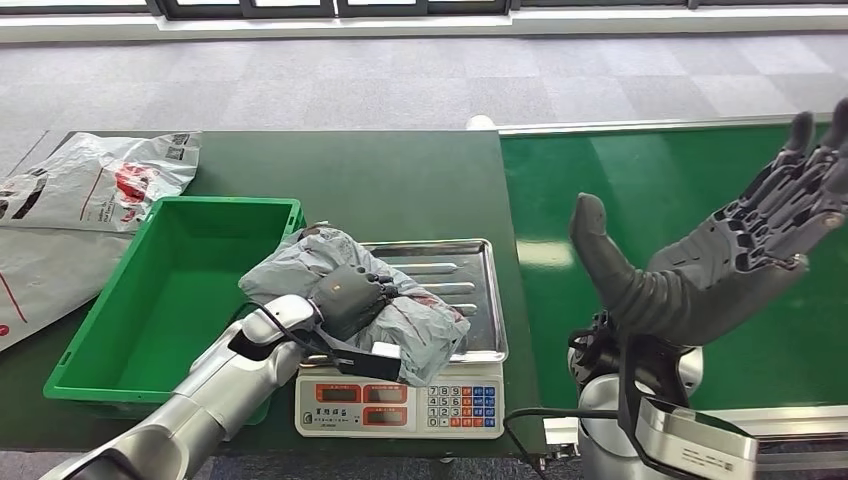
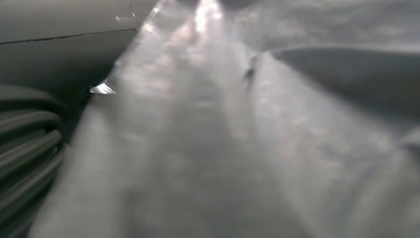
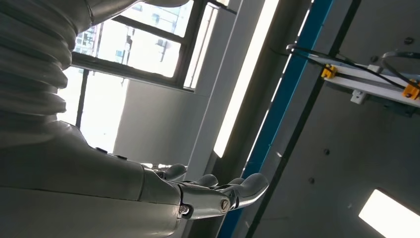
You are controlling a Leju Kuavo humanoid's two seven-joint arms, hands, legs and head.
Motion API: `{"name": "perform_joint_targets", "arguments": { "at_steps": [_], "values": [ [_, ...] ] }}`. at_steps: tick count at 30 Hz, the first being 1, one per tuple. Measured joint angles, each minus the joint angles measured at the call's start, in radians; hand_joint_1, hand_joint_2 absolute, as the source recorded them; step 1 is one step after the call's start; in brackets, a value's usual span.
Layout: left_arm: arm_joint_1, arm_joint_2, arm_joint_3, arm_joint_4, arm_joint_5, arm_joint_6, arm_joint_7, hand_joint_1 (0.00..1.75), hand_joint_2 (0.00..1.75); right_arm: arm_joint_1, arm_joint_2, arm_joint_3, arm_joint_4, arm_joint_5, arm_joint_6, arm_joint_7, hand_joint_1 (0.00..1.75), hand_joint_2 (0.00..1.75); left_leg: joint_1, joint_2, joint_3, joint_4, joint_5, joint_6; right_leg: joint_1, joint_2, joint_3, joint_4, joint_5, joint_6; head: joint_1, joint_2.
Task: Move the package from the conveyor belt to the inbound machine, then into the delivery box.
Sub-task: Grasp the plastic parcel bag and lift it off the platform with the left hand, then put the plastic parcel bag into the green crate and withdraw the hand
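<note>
The package (image 1: pixel 400 315), a crumpled grey plastic mailer with red print, lies on the steel tray (image 1: pixel 470 262) of the weighing scale (image 1: pixel 400 406), overhanging the tray's left edge. My left hand (image 1: pixel 352 295) lies on top of it, fingers curled into its folds, gripping it. In the left wrist view the mailer's grey film (image 2: pixel 223 148) is blurred and very close. My right hand (image 1: pixel 722 258) is raised above the green conveyor belt (image 1: pixel 650 180), palm up, fingers spread, holding nothing. The right wrist view has its fingers (image 3: pixel 218 192) against the ceiling and a window.
An empty green box (image 1: pixel 170 290) stands just left of the scale, its rim near the package. Flat grey mailers (image 1: pixel 100 180) lie on the dark green table at far left. The scale's keypad and displays face the front edge.
</note>
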Motion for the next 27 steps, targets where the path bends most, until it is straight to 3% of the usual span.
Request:
{"name": "perform_joint_targets", "arguments": {
  "at_steps": [3, 4, 6, 8, 11, 19, 21, 25, 27],
  "values": [
    [0.033, 0.002, 0.066, -0.062, -0.139, 0.346, 0.239, 1.75, 1.75, 0.039, 0.0, 0.0, -0.014, 0.027, -0.011, 0.018, 0.0, 1.75, 0.0, 0.004, -0.009, 0.0, 0.003, -0.003, 0.002, 0.003, -0.011, 0.002, 0.003, -0.004, 0.0, 0.0],
    [0.041, 0.002, 0.138, -0.111, -0.204, 0.473, 0.308, 1.75, 1.75, 0.051, 0.0, 0.0, -0.019, 0.031, -0.013, 0.021, 0.0, 1.75, 0.0, 0.005, -0.013, 0.0, 0.004, -0.004, 0.002, 0.004, -0.016, 0.002, 0.005, -0.005, 0.0, 0.0],
    [0.049, 0.002, 0.328, -0.224, -0.292, 0.602, 0.343, 1.75, 1.75, 0.067, -0.001, 0.0, -0.023, 0.029, -0.016, 0.02, 0.0, 1.75, 0.001, 0.007, -0.019, 0.0, 0.007, -0.006, 0.003, 0.006, -0.023, 0.003, 0.007, -0.006, 0.0, 0.0],
    [0.055, -0.003, 0.487, -0.308, -0.324, 0.597, 0.315, 1.75, 1.75, 0.074, -0.001, 0.0, -0.024, 0.023, -0.016, 0.015, 0.0, 1.75, 0.001, 0.009, -0.02, 0.0, 0.007, -0.007, 0.003, 0.008, -0.025, 0.003, 0.008, -0.007, 0.0, 0.0],
    [0.068, -0.007, 0.616, -0.375, -0.331, 0.58, 0.301, 1.75, 1.75, 0.078, -0.001, 0.0, -0.024, 0.02, -0.017, 0.012, 0.0, 1.75, 0.002, 0.01, -0.021, 0.0, 0.007, -0.007, 0.004, 0.009, -0.026, 0.003, 0.007, -0.007, 0.0, 0.0],
    [0.095, -0.034, 0.774, -0.473, -0.422, 0.573, 0.307, 1.75, 1.75, 0.077, 0.0, 0.001, -0.024, 0.019, 0.008, 0.016, 0.0, 1.75, 0.002, 0.009, -0.023, 0.0, 0.007, -0.007, 0.004, 0.009, -0.026, 0.003, 0.007, -0.007, 0.0, 0.0],
    [0.09, -0.016, 0.777, -0.466, -0.463, 0.562, 0.409, 1.75, 1.75, 0.077, 0.0, 0.001, -0.024, 0.022, 0.02, 0.02, 0.0, 1.75, 0.002, 0.01, -0.023, 0.0, 0.007, -0.007, 0.003, 0.01, -0.028, 0.003, 0.008, -0.007, 0.0, 0.0],
    [0.036, 0.078, 0.622, -0.343, -0.479, 0.485, 0.806, 1.75, 1.75, 0.076, 0.001, 0.001, -0.025, 0.021, 0.033, 0.021, 0.0, 1.75, 0.002, 0.012, -0.023, 0.0, 0.008, -0.008, 0.004, 0.011, -0.031, 0.003, 0.009, -0.009, -0.001, 0.0],
    [-0.005, 0.097, 0.523, -0.23, -0.48, 0.418, 0.843, 0.87, 1.75, 0.073, 0.001, 0.001, -0.025, 0.013, 0.046, 0.017, 0.0, 1.75, 0.003, 0.007, -0.024, 0.0, 0.01, -0.009, 0.005, 0.006, -0.029, 0.003, 0.009, -0.009, -0.001, 0.0]
  ]
}}
